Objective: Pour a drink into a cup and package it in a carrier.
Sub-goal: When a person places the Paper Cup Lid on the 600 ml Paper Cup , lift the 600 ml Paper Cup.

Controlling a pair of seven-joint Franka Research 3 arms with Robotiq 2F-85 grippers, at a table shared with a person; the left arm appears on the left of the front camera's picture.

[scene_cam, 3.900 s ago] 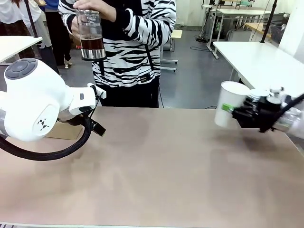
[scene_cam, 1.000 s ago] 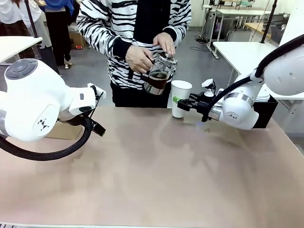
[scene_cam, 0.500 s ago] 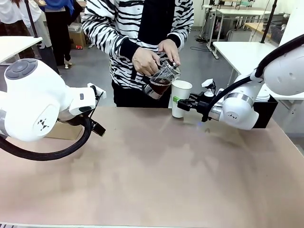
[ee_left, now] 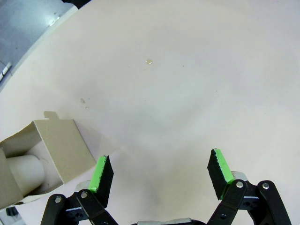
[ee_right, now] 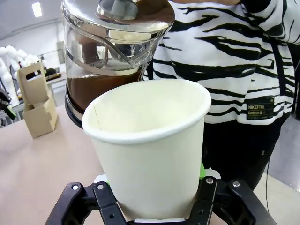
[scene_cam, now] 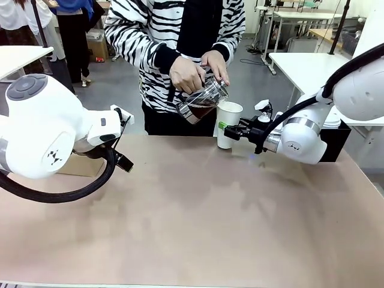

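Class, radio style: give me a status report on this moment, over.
Left jaws open, empty. Right jaws shut on cup, upright. Person's jug tilted at cup rim. Carrier waiting aside; nothing blocking.

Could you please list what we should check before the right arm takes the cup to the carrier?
1. Right gripper shut on cup: ok.
2. Cup upright: ok.
3. Cup filled: cannot tell; its bottom is hidden.
4. Jug clear of cup: not ok; a hand tilts it at the rim.
5. Left gripper open, beside carrier, not touching it: ok.
6. Carrier slot free: cannot tell.
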